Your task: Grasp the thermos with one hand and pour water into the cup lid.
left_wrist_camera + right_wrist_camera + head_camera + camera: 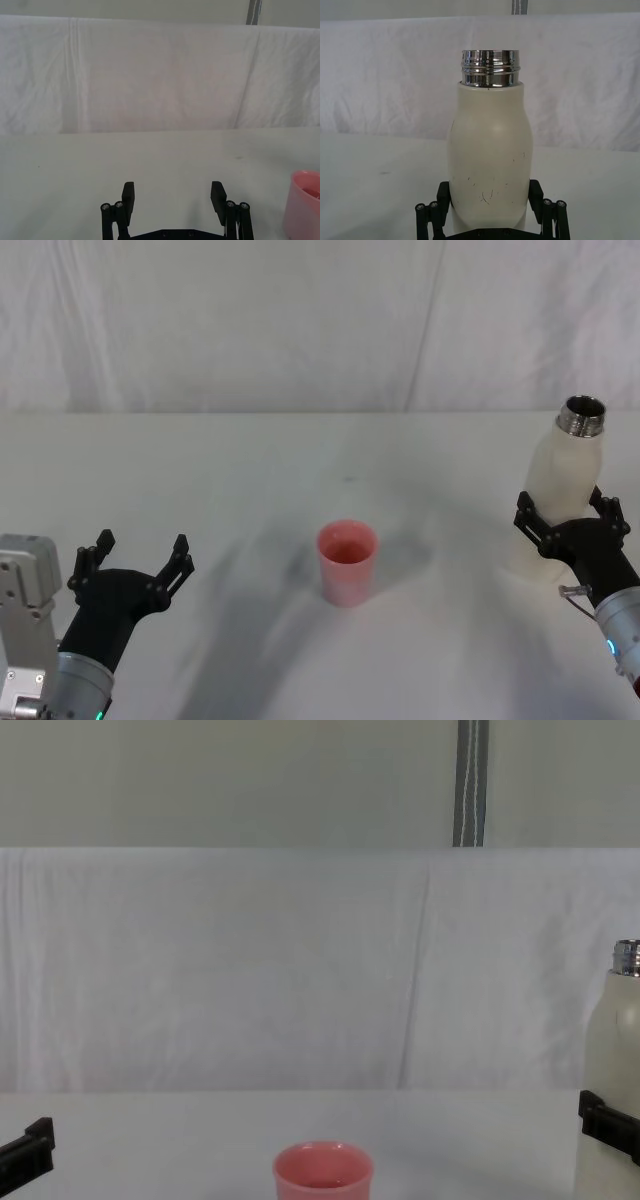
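So the thermos (563, 495) stands upright at the right edge of the head view, on the white tabletop (250, 490), steel neck open at the top. The right claw (570, 522) sits around its lower body, fingers (536, 195) hugging both sides. The cup lid (347, 562) is in the middle of the frame, upright, well apart from the bottle. Lower left, the left claw (137, 555) hangs spread wide, gripping nothing.

White table (250, 470), matte, spanning left to right. White wrinkled cloth backdrop (220, 970) along far edge. Grey vertical strip (471, 782) on far wall, right of centre.
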Robot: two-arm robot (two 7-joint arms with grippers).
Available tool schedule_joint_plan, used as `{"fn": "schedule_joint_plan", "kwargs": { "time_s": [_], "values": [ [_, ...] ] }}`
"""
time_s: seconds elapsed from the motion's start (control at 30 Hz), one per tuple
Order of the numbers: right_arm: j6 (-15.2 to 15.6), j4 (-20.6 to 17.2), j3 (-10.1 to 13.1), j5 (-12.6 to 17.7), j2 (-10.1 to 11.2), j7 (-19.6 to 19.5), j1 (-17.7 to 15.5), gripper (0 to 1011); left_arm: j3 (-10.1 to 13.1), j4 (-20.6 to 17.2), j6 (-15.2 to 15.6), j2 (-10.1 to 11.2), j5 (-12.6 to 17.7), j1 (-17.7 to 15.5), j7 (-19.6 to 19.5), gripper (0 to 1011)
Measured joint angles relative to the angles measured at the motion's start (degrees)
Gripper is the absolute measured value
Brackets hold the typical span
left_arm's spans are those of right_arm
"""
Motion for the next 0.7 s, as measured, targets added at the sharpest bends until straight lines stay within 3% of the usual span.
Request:
{"fn": "schedule_joint_plan", "kwargs": {
  "time_s": [0.7],
  "values": [
    [0.09,-0.4,-0.09,-0.21,0.07,-0.01,-0.22,947,0.0,0.0,0.0,0.0,0.0,0.0,0.0,1001]
  ]
}}
